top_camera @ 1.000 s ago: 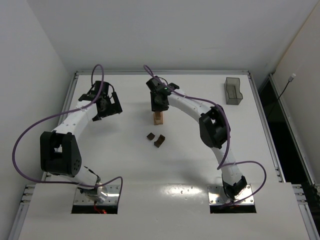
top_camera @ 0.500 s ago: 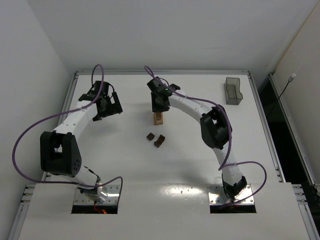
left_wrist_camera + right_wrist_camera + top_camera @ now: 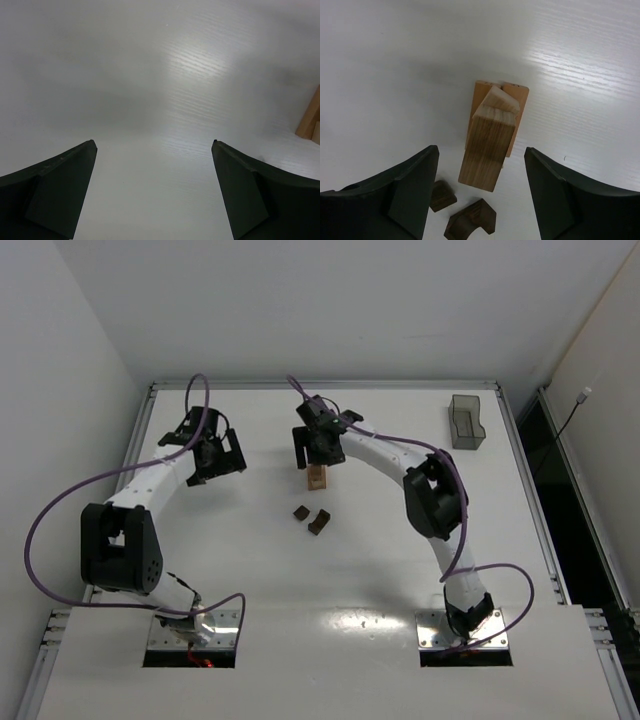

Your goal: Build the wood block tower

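The wood block tower (image 3: 318, 478) is a narrow stack of light tan blocks standing mid-table; it also shows in the right wrist view (image 3: 490, 142), with a wedge-topped block on top. My right gripper (image 3: 318, 448) is open above and just behind the tower, holding nothing; the tower shows between its fingers (image 3: 482, 152). Two dark brown pieces (image 3: 300, 512) (image 3: 320, 522) lie loose in front of the tower, also in the right wrist view (image 3: 442, 196) (image 3: 470, 225). My left gripper (image 3: 220, 462) is open and empty over bare table to the left (image 3: 154, 145).
A translucent grey plastic container (image 3: 465, 422) stands at the far right back of the table. The tan edge of the tower base (image 3: 311, 117) shows at the right border of the left wrist view. Table rails run along the left, back and right edges.
My right gripper has opened and shifted slightly at the tower, leaving the top block on the stack. The left arm has barely moved.
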